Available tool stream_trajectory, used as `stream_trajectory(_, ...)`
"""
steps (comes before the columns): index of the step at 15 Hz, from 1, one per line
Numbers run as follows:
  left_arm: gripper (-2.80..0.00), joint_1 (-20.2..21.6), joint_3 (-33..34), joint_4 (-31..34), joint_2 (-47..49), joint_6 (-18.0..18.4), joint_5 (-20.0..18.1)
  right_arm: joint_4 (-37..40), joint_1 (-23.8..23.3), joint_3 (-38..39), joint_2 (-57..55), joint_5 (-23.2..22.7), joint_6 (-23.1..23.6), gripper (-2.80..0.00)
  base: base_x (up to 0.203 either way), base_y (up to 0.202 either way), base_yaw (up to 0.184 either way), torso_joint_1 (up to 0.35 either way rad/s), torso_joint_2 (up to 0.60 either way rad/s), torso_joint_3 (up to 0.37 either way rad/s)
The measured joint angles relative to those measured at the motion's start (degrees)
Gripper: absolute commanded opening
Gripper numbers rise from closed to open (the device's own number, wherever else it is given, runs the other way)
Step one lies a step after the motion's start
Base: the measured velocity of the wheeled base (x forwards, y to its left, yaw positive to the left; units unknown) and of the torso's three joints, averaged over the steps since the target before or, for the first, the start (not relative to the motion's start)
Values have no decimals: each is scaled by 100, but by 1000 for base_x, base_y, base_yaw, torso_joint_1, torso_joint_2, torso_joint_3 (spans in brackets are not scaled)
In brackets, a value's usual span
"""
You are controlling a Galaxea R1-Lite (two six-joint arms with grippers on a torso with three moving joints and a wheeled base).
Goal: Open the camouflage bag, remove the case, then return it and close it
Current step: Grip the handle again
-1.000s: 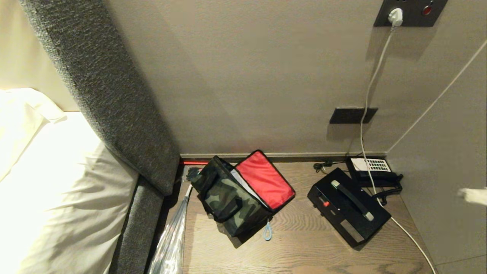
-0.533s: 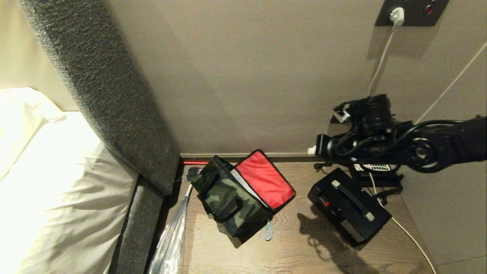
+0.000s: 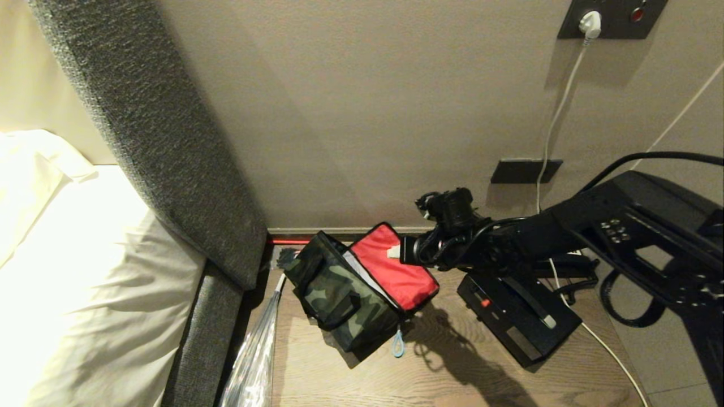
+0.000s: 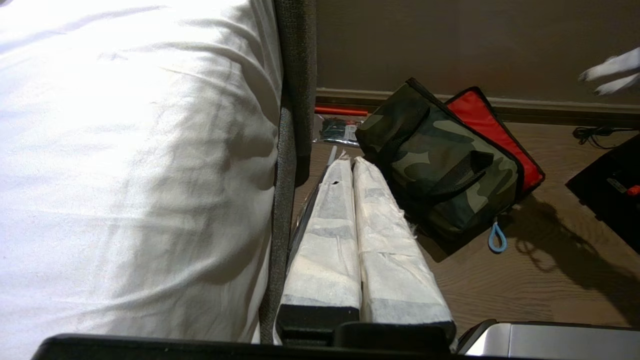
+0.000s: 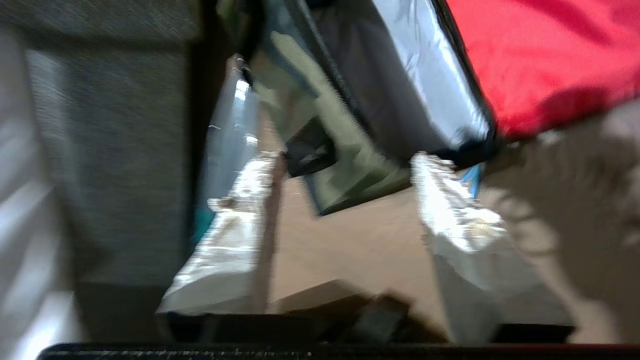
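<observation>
Camouflage bag (image 3: 339, 299) sits on the wooden surface (image 3: 452, 367) with its lid thrown back, red lining (image 3: 393, 265) facing up and silver-grey inner lining (image 5: 425, 75) exposed. Right gripper (image 3: 394, 252) hangs over the red lining, arm reaching in from the right side. In the right wrist view its two white-wrapped fingers (image 5: 465, 225) stand spread apart with nothing between them; the bag mouth lies just ahead of the fingertips, and the blue zipper loop (image 3: 398, 342) shows beside one finger. Case (image 3: 517, 316) lies flat on the surface behind the right gripper, under the arm, outside the bag and well apart from it; red knob (image 3: 484, 303) and grey strip on top visible. Left gripper (image 4: 354, 165) is low beside the bed (image 4: 140, 150), fingers pressed together, empty, with the bag just beyond and to one side of its tips. Clear plastic packet (image 3: 254, 356) lies between bag and bed frame.
</observation>
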State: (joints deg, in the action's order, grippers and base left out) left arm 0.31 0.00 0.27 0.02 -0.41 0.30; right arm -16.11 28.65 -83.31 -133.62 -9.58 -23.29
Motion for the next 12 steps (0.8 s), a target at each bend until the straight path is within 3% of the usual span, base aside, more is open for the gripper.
stream_trajectory(4, -280, -1, 0, -2, 0, 1, 2, 124, 112, -1294, -1127, 211, 905, 0, 0, 0, 0, 0, 0, 0)
stream_trajectory(8, -280, -2, 0, 0, 0, 0, 2, 194, 144, -1862, -2016, 363, 1951, 0, 0, 0, 0, 0, 0, 0)
stream_trajectory(12, -280, 2, 0, -1, 0, 0, 0, 903, 139, -2287, -2422, 410, 2007, 0, 0, 0, 0, 0, 0, 0)
